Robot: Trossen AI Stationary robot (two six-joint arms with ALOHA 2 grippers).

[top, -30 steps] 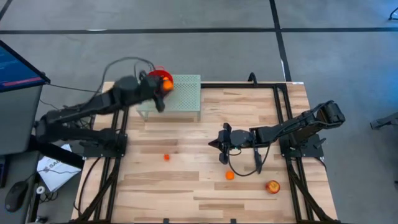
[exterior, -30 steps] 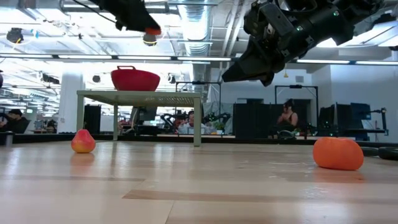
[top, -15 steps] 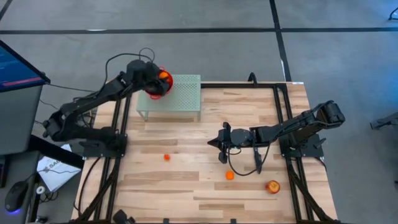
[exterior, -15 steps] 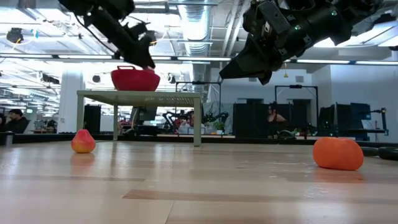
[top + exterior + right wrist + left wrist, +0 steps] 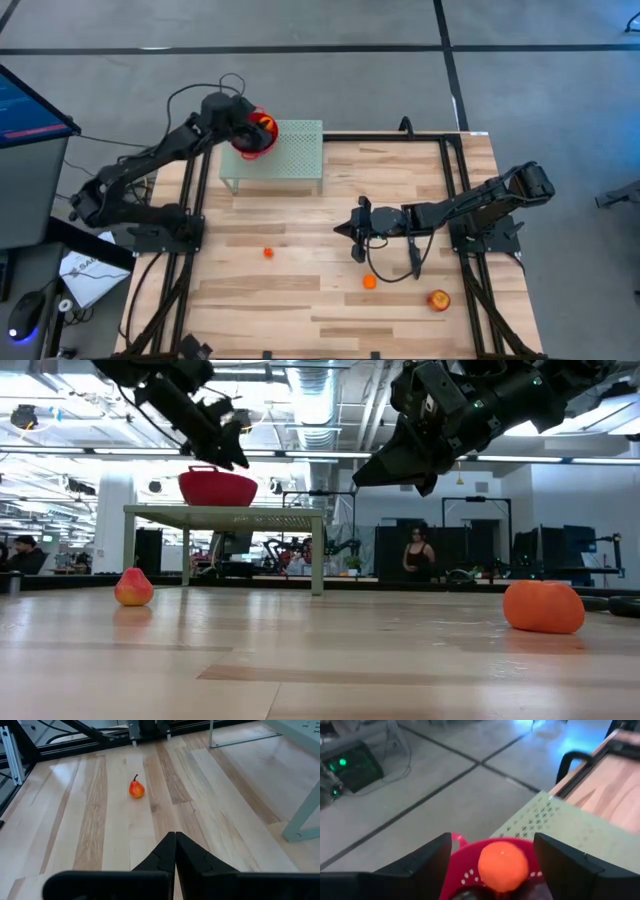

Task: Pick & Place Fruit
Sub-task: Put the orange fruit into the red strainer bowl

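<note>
Wood table (image 5: 300, 300): near edge has apple-like fruit (image 5: 438, 299), then orange (image 5: 369, 282), then small pear-like fruit (image 5: 268, 253) left of centre. Right gripper (image 5: 347, 230) hovers mid-table above the wood, fingers pressed together, holding nothing. Far left, green perforated stand (image 5: 295, 150) carries red bowl (image 5: 252, 140). Left gripper (image 5: 245, 125) over bowl, fingers spread wide; orange ball (image 5: 503, 865) sits between them in the bowl, untouched by either finger.
</note>
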